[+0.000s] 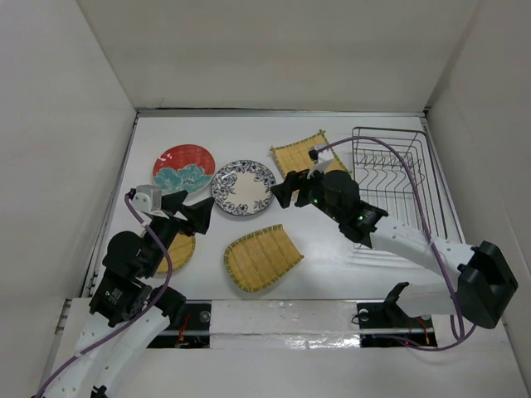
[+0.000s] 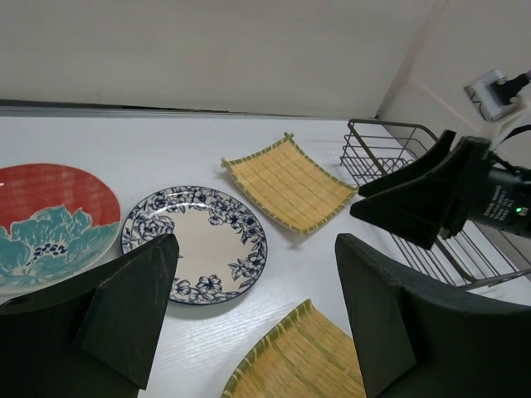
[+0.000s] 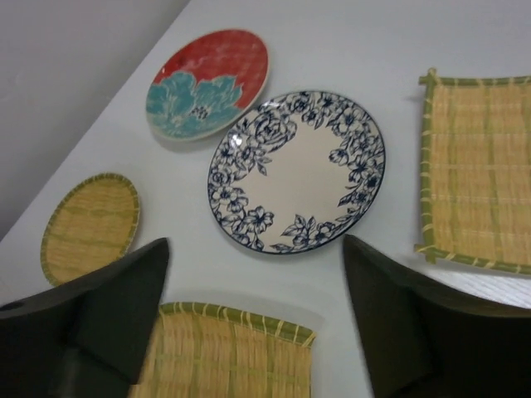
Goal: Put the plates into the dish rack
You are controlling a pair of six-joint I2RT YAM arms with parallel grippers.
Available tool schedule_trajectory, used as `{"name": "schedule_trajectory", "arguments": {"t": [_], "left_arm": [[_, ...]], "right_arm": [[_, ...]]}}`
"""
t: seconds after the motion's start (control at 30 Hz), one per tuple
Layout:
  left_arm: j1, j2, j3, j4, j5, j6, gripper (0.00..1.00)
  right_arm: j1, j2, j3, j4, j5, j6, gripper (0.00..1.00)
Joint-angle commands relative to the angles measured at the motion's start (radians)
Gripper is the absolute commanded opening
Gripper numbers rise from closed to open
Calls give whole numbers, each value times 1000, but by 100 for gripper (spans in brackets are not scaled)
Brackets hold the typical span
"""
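Note:
Five plates lie flat on the white table. The red plate with teal flowers [image 1: 184, 167] is at the back left, the white plate with blue pattern [image 1: 243, 187] beside it, the square bamboo plate [image 1: 307, 153] further right. The rounded-square bamboo plate [image 1: 261, 257] lies near the front, and the round bamboo plate [image 1: 178, 251] is partly hidden under my left arm. The dark wire dish rack [image 1: 394, 178] stands at the right with no plates in it. My left gripper [image 1: 192, 211] is open and empty, above the table left of the white plate. My right gripper [image 1: 284, 191] is open and empty, just right of the white plate.
White walls close in the table on the left, back and right. In the left wrist view the right gripper [image 2: 365, 201] hovers in front of the rack [image 2: 390, 157]. A purple cable loops over the rack.

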Motion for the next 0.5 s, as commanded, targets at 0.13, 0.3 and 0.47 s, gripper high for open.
{"name": "schedule_trajectory", "arguments": {"t": [0.13,0.3,0.47], "left_arm": [[4,-7,7,52,21,9,70],[4,-23,-1,64,22,13,39],[4,-20,-1,59,2,15,1]], "right_arm": [[4,98,89,65,-134,-7,12],[4,103,90,20,-34,17,0],[4,192,80,13,6,50,0]]}}
